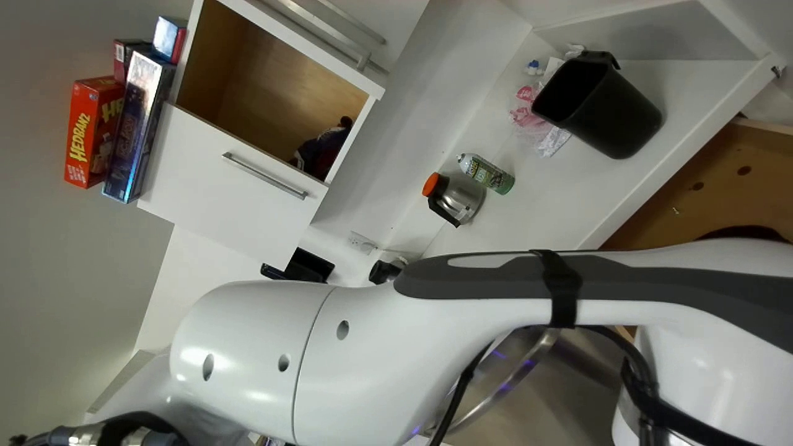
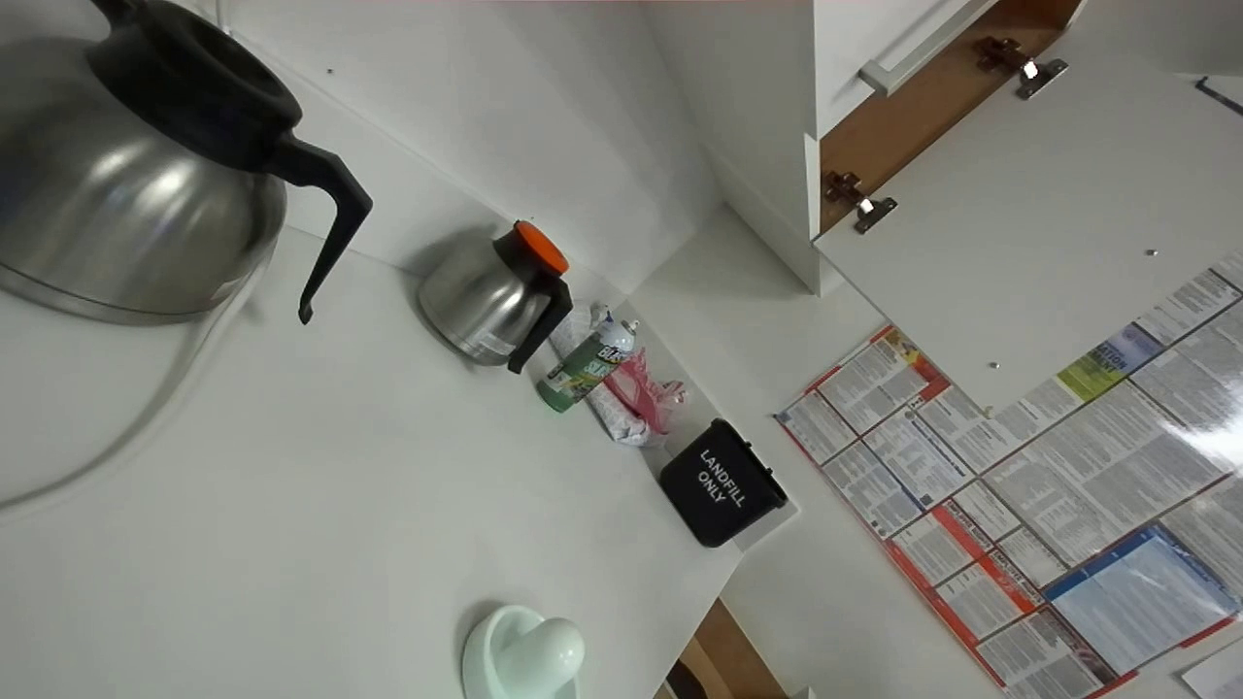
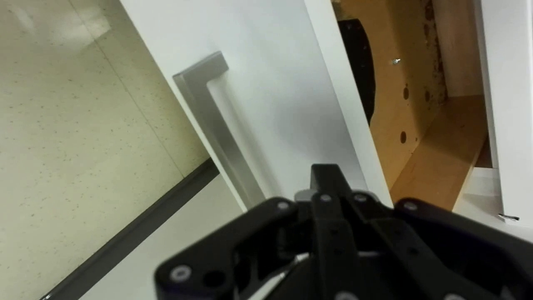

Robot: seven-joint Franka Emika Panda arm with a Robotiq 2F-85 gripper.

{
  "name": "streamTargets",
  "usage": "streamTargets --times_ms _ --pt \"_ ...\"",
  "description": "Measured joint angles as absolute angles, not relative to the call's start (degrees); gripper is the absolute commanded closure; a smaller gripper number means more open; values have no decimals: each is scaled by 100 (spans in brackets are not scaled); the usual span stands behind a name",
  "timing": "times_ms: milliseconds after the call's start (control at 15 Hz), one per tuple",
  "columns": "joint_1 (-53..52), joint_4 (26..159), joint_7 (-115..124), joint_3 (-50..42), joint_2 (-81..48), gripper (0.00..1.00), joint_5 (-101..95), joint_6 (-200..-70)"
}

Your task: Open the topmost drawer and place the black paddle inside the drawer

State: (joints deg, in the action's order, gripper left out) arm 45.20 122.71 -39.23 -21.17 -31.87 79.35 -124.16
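White outside and lined with brown wood, the drawer [image 3: 349,96] stands open below the counter [image 2: 340,485]; we take it for the topmost one and count the opening step as done. Inside it, just right of the front panel [image 3: 275,83] in the wrist view, we see a flat black piece that we judge to be the paddle [image 3: 361,66]; the panel hides part of it, so we cannot confirm its whole outline or whether it touches that panel; both exterior views show a sliver of black there too. We find the gripper [image 3: 330,173] with its fingers [image 3: 324,181] drawn fully together, no gap between them and nothing held; in the wrist view the tips stand over the front panel, right of the handle [image 3: 222,139]; whether they touch it we cannot tell. We therefore rate the placing step as complete, too; the task does not call for closing the drawer, and we cannot tell whether the gripper is pushing it shut; before withdrawing we should check that the tips clear the panel.
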Motion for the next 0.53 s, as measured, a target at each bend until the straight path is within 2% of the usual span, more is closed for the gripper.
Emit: streamTargets --times_ms 533 --pt "4344 12033 -3920 -1753 -3468 100 8424 -12324"
